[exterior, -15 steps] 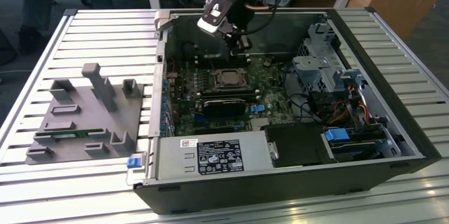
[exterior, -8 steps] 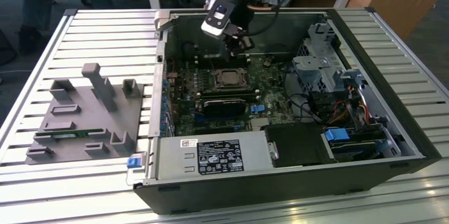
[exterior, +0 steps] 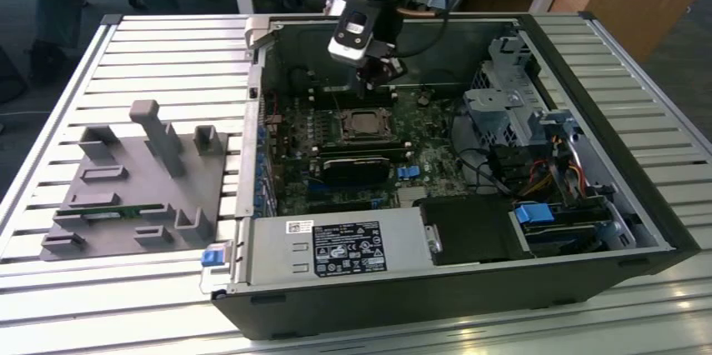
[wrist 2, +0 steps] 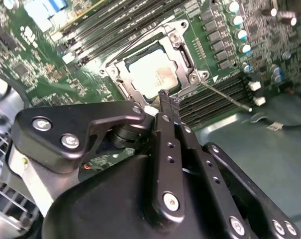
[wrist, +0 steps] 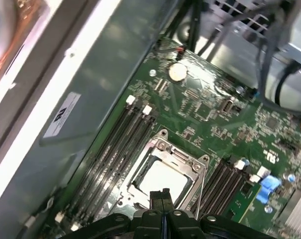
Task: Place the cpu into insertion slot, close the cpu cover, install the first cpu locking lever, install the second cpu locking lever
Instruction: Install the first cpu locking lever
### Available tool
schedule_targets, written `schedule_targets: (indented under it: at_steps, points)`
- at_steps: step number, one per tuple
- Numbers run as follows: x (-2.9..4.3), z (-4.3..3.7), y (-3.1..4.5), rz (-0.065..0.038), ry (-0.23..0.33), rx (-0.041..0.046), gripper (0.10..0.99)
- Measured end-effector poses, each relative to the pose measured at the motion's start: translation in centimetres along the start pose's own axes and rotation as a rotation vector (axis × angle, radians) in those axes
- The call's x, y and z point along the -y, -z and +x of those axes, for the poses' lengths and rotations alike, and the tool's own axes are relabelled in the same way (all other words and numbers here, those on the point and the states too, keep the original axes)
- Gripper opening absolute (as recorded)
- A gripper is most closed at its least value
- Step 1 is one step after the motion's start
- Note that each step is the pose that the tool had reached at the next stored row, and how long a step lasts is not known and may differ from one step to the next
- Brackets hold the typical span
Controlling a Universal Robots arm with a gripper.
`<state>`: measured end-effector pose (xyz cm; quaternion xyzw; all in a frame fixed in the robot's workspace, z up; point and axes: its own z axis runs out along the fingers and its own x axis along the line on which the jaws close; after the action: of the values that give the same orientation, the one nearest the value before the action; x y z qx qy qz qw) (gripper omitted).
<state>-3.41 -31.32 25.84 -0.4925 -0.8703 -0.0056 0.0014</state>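
Note:
The cpu (wrist 2: pixel 152 69) lies flat in the insertion slot (exterior: pixel 362 125) on the green motherboard, its silver-grey top showing through the window of the cpu cover (wrist 2: pixel 187 62), which lies down over it. In the first wrist view the cpu (wrist: pixel 162 178) sits inside the cover's frame (wrist: pixel 162 147). One thin locking lever (wrist 2: pixel 225 95) sticks out sideways over the memory slots. Another lever (wrist 2: pixel 140 39) runs along the socket's edge. My gripper (wrist 2: pixel 167 98) is shut with nothing between its fingers. It hovers just above the socket's edge (wrist: pixel 162 193), over the board (exterior: pixel 374 88).
Long black memory slots (wrist: pixel 115 144) flank the socket on both sides. A black heatsink block (exterior: pixel 356 165) sits near the socket, with the case walls (exterior: pixel 262 105) around the board. Cables and drive bays (exterior: pixel 534 163) fill the exterior view's right. A grey fixture (exterior: pixel 133 180) stands outside the case.

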Motion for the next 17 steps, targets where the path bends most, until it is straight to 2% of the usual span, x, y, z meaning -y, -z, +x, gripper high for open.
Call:
schedule_targets:
  at_steps: [17]
  points:
    - [0.00, 0.00, -0.01, 0.002, 0.269, -0.0023, 0.106]
